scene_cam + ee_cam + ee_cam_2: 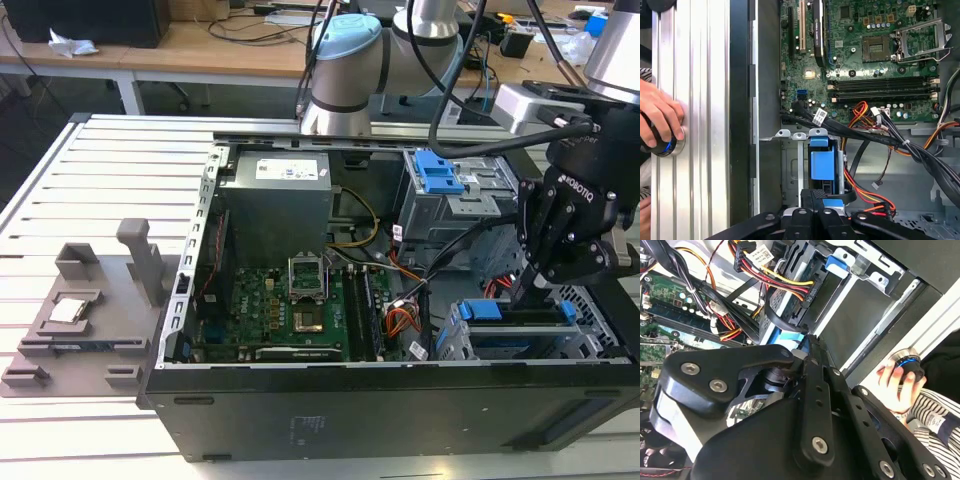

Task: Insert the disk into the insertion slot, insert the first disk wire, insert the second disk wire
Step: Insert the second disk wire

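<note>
We see the gripper (527, 287) low over the exterior view's right end of the open computer case (300, 420). The disk (485, 311) sits in the slot (455, 342), blue bracket up, just under the gripper. The gripper is closed. Wires (863, 111) run beside the slot. A hand (660, 117) rests on the table (695, 75).

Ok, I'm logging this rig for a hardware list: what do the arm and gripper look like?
The arm is silver-grey metal with rounded joints and a pale blue cap. The gripper is black and blocky, with visible screw heads and white lettering on its side. Black cables loop toward it.
</note>
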`<move>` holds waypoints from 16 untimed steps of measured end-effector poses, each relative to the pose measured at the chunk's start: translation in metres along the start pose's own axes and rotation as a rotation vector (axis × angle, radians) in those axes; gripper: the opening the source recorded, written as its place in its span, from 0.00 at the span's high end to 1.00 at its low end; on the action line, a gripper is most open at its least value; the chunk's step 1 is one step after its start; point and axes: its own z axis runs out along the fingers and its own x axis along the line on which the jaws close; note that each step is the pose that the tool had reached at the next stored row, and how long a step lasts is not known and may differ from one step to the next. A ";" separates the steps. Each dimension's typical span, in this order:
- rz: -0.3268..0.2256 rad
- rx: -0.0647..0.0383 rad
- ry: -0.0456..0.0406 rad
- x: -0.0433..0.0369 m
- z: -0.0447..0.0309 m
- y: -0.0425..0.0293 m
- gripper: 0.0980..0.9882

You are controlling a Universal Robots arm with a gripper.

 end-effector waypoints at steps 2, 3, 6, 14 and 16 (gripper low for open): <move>0.000 0.000 -0.0001 0.0000 0.0002 0.0000 0.98; 0.000 0.000 -0.0001 -0.0001 0.0002 0.0000 0.91; 0.000 0.000 -0.0001 -0.0001 0.0004 0.0000 0.91; 0.000 0.000 -0.0002 0.0005 -0.0022 0.0001 0.76; 0.000 0.000 -0.0001 0.0005 -0.0023 0.0001 0.69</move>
